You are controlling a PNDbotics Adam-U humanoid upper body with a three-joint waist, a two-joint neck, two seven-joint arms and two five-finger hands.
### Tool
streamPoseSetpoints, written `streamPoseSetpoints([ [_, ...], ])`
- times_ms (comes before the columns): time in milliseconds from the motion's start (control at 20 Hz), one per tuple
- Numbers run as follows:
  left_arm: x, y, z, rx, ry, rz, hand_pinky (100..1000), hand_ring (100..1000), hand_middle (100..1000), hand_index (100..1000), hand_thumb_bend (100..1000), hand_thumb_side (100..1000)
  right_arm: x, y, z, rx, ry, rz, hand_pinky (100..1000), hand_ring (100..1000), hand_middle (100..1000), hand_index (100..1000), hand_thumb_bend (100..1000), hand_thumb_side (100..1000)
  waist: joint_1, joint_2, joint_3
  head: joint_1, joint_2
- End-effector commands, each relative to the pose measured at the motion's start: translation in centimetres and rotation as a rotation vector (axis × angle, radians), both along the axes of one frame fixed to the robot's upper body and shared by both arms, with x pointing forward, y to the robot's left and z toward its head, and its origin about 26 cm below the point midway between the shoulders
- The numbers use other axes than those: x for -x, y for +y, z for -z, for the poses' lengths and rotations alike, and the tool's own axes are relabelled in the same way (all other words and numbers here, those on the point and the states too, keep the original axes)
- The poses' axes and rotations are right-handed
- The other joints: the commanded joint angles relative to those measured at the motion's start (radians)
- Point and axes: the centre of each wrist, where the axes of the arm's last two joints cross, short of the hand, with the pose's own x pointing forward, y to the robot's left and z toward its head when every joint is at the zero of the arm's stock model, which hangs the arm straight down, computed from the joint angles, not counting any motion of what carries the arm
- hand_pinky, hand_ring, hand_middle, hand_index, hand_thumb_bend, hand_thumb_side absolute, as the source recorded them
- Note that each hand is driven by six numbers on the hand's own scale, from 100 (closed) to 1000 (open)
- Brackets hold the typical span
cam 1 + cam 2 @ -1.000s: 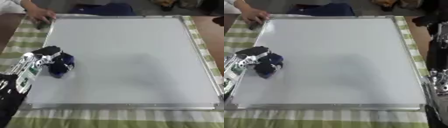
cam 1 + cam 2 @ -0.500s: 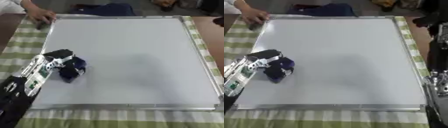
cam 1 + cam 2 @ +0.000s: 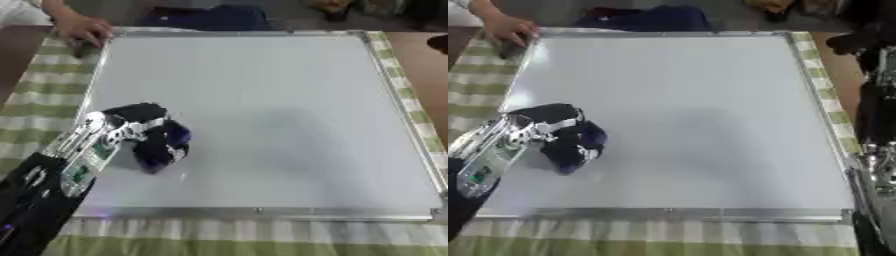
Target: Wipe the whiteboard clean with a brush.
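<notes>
The whiteboard (image 3: pixel 280 115) lies bare across its middle, right and far parts, open to a sweep; the left hand (image 3: pixel 131 125), curled round the dark brush (image 3: pixel 162 145), fills the near-left part; a person's hand (image 3: pixel 80 30) rests at the far-left corner; the right arm (image 3: pixel 877 115) stands along the right edge.

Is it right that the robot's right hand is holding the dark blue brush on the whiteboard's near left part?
Not quite: the left hand holds the dark blue brush, as the left eye view shows. It is indeed on the whiteboard's near left part.
</notes>
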Motion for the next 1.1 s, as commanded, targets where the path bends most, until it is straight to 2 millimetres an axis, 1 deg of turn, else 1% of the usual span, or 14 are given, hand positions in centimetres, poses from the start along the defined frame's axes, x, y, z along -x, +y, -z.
streamPoseSetpoints([
  [50,0.0,0.1,-1.3,-0.006,-0.035,0.003,355,438,191,146,100,614,0.2,0.0,-0.9,0.017,-0.028,-0.004,712,622,478,490,100,918,-0.001,-0.017,0.000,0.002,-0.011],
  [300,-0.4,1.0,-1.0,-0.014,-0.044,-0.040,361,442,194,146,102,604,0.2,-0.1,-0.9,0.016,-0.028,-0.002,711,622,478,490,100,917,-0.001,-0.017,0.001,0.000,-0.012],
  [750,-2.6,4.3,1.1,-0.027,-0.043,-0.215,369,447,198,145,119,592,0.3,-0.1,-0.9,0.014,-0.027,0.001,711,622,478,490,100,917,-0.002,-0.019,0.003,-0.003,-0.017],
  [1100,-3.6,6.0,2.1,-0.008,-0.047,-0.304,367,446,197,145,115,590,0.3,-0.1,-0.8,0.013,-0.025,0.000,711,622,478,489,100,918,-0.003,-0.018,0.004,-0.005,-0.017],
])
